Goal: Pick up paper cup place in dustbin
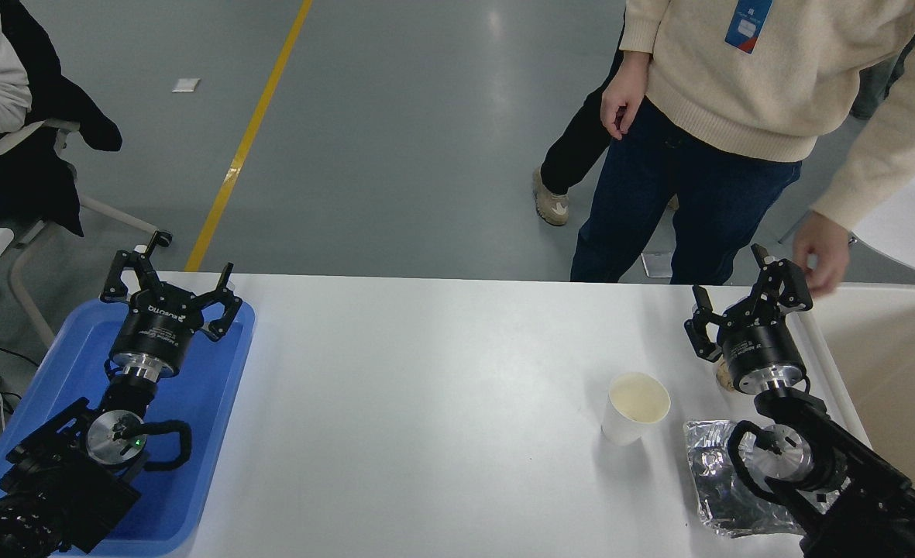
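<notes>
On the white worktop (442,372), right of centre, the paper cup (634,408) stands upright with its cream inside facing up, touched by nothing. Just beside it to the right lies a crinkled silver foil sheet (717,480), partly covered by the right arm. The right gripper (736,298) hovers beyond the cup and to its right, near the worktop's far edge, its fingers (697,306) spread and holding nothing. A small brown object (724,377) peeks out from under the gripper's body; what it is cannot be told. The dustbin (891,364) sits at the right edge, its beige rim just beside the right gripper. A person in a cream sweater stands at the far side, 1 hand (820,252) reaching down close to the gripper's fingers and the bin's rim. The left gripper (174,291) is parked at the lower left above a blue tray (209,387), fingers spread and empty.
</notes>
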You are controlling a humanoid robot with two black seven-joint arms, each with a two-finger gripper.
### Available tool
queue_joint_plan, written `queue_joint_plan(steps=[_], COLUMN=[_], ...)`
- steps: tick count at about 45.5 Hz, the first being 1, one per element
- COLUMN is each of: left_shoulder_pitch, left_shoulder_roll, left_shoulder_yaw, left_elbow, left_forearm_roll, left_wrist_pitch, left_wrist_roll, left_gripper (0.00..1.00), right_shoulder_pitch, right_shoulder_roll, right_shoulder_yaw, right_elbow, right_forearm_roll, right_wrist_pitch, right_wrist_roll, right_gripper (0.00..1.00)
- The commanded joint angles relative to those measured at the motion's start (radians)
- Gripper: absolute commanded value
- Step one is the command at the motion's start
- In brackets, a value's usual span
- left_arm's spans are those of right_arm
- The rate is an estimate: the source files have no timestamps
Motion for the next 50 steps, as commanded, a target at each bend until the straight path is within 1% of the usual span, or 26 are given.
queue_joint_plan(steps=[1, 37, 45, 50], left_shoulder_pitch=[0.0, 0.0, 0.0, 0.0], left_shoulder_roll=[0.0, 0.0, 0.0, 0.0], left_shoulder_yaw=[0.0, 0.0, 0.0, 0.0], left_elbow=[0.0, 0.001, 0.001, 0.0], left_forearm_roll=[0.002, 0.0, 0.0, 0.0], left_wrist_pitch=[0.0, 0.0, 0.0, 0.0], left_wrist_roll=[-0.001, 0.0, 0.0, 0.0], left_gripper=[1.0, 1.0, 1.0, 1.0], right_shoulder_pitch=[-0.001, 0.019, 0.03, 0.027], right_shoulder_roll=[0.0, -0.003, -0.017, -0.073], right_shoulder_yaw=[-0.001, 0.001, -0.001, -0.039], right_elbow=[-0.011, -0.035, -0.058, -0.048], right_forearm_roll=[0.0, 0.0, 0.0, 0.002], right_wrist_pitch=[0.0, 0.0, -0.002, -0.005], right_wrist_roll=[0.0, 0.0, -0.002, -0.003], right_gripper=[1.0, 1.0, 1.0, 1.0])
